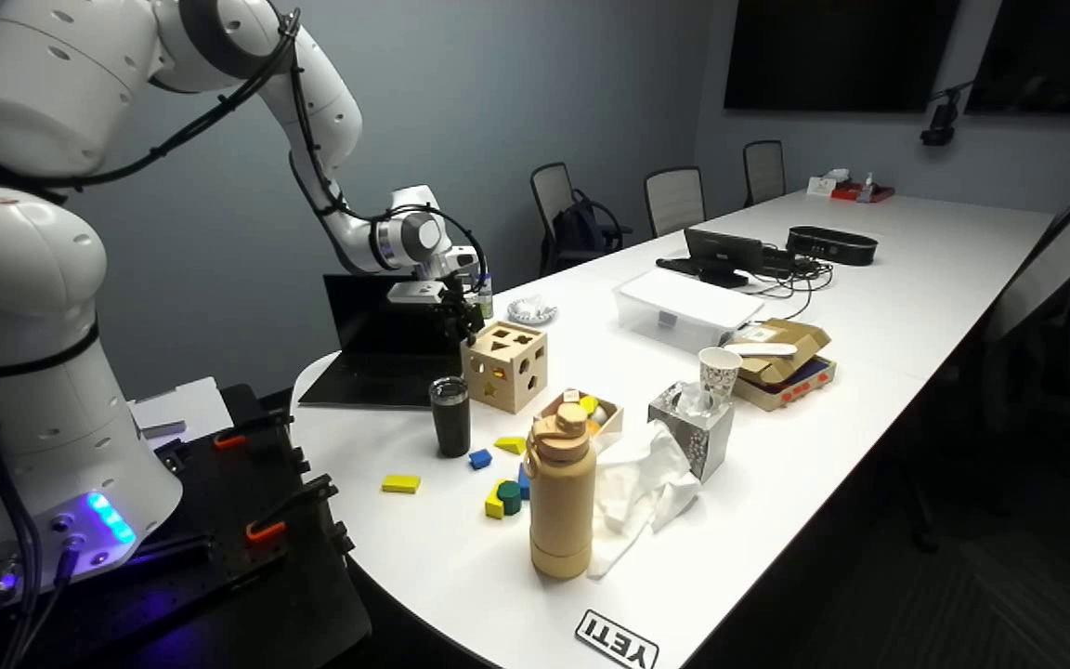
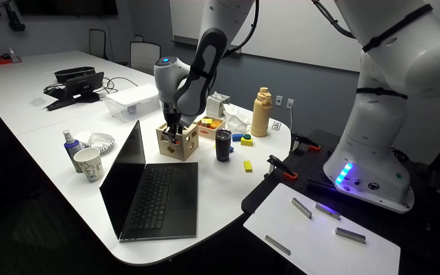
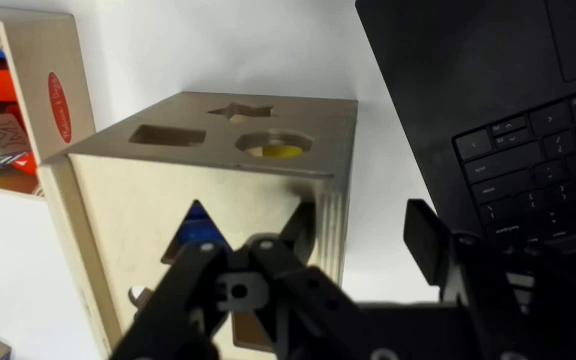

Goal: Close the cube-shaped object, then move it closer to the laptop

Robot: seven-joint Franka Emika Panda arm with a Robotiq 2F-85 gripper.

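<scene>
Likely the moving step, with a wide claw (image 3: 361, 232) over one edge of the box (image 1: 509, 367); next, pinch, slide toward the laptop (image 2: 155, 198).

Meeting room: long table (image 1: 944, 246), chairs (image 1: 674, 200)

"What colour is the arm (image 1: 98, 84)?"

"White and rounded, dotted with small grey ovals (image 2: 391, 41), with dark joint bands (image 1: 210, 42)."

"What runs along it?"

"Black cables (image 1: 290, 25) and black straps (image 2: 382, 91)."

"Does anything glow?"

"A blue strip (image 2: 344, 173) on the base (image 2: 380, 170), a blue dot (image 2: 165, 60) on the wrist (image 2: 165, 78)."

"And the gripper (image 3: 363, 237)?"

"Black, with round, pale pin heads (image 3: 266, 245) and a grey block (image 3: 258, 296) pierced by a dark hole (image 3: 239, 291)."
</scene>
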